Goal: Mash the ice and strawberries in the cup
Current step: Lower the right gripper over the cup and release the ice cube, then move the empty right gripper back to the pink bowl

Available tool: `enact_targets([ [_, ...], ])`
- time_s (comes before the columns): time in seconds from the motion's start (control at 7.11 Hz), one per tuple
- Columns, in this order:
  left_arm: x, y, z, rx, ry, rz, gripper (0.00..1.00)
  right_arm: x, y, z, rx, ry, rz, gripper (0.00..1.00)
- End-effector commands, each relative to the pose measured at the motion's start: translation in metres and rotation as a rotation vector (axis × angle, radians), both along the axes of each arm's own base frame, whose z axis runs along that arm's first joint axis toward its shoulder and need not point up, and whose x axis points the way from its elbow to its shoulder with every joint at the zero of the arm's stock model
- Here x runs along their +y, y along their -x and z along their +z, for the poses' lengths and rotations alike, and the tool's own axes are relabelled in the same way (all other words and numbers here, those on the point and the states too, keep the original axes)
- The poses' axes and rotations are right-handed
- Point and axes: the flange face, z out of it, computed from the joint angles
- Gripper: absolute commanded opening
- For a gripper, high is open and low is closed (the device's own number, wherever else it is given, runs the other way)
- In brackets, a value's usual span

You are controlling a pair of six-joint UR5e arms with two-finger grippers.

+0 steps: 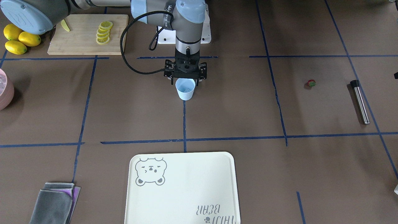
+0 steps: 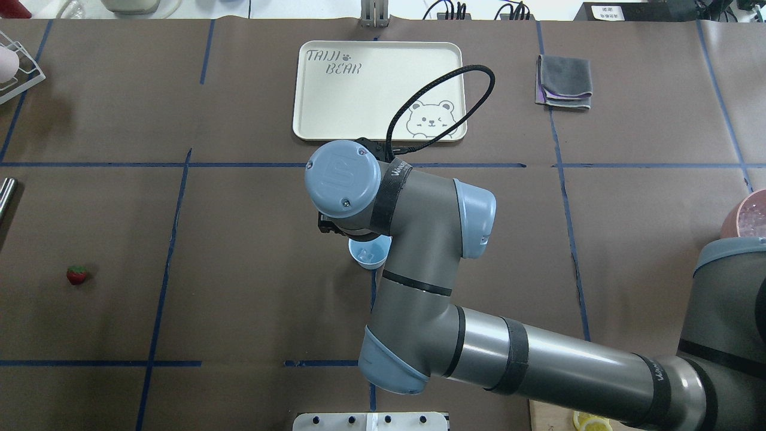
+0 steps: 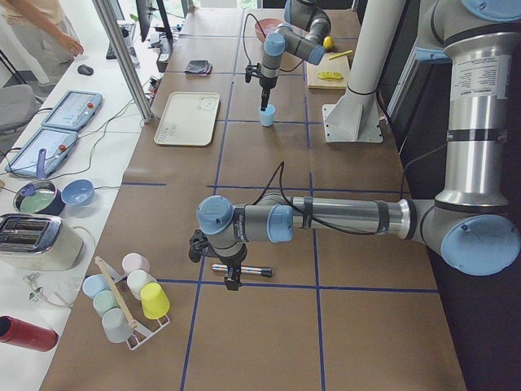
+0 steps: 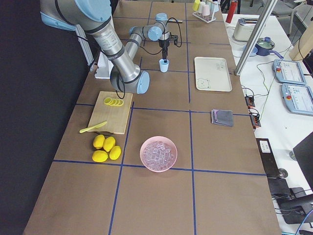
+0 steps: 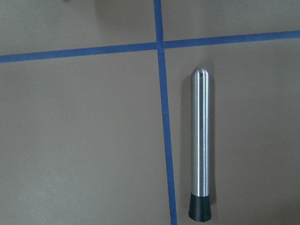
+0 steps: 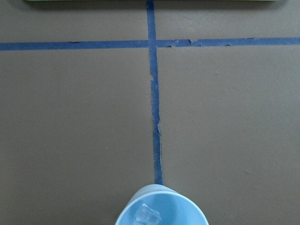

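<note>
Cup (image 1: 185, 90) stands upright near the table's centre, on a blue tape line, well apart from the tray (image 1: 186, 193). One ice cube (image 6: 147, 216) lies at its bottom; the wrist view cuts off the cup's near half.

Right gripper (image 1: 185, 79) hangs straight down just above the cup's mouth. Its jaws look spread, one finger to each side of the rim and nothing between them, though the front view is small here.

Strawberry (image 1: 311, 83) lies on the bare table on the robot's left side, well apart from the cup and near the metal rod (image 5: 200, 145). The rod lies flat just beside a tape line and has a black cap on one end.

Left gripper (image 3: 231, 278) hovers over the rod. Whether it is spread or pressed together cannot be told.

More ice (image 4: 158, 152) fills the pink bowl (image 4: 158, 170) at the robot's right end, near four lemons (image 4: 106, 148) and the cutting board (image 4: 113, 120).
</note>
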Motion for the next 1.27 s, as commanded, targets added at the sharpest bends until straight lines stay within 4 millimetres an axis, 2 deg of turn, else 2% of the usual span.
enact_targets([
  [0.0,0.0,0.0,0.0,0.0,-0.002,0.0,1.0,0.012,-0.026,0.01,-0.026,-0.016,-0.026,0.99],
  [0.28,0.0,0.0,0.001,0.0,0.001,0.0,1.0,-0.001,-0.093,0.047,-0.02,-0.105,-0.076,0.99],
  [0.56,0.0,-0.001,0.0,0.002,0.0,0.002,1.0,-0.036,-0.202,0.107,0.002,-0.143,-0.159,0.99],
  [0.7,0.0,0.0,0.0,0.002,0.0,0.0,1.0,-0.057,-0.245,0.141,0.032,-0.141,-0.194,0.99],
  [0.84,-0.001,0.0,-0.001,0.002,-0.002,0.0,1.0,-0.072,-0.286,0.186,0.047,-0.151,-0.218,0.99],
  [0.99,0.0,-0.001,0.0,0.003,0.0,0.002,1.0,-0.075,-0.327,0.236,0.025,-0.169,-0.238,0.99],
  [1.13,0.0,-0.001,-0.001,0.003,-0.002,0.002,1.0,-0.07,-0.373,0.288,-0.001,-0.199,-0.278,0.99],
])
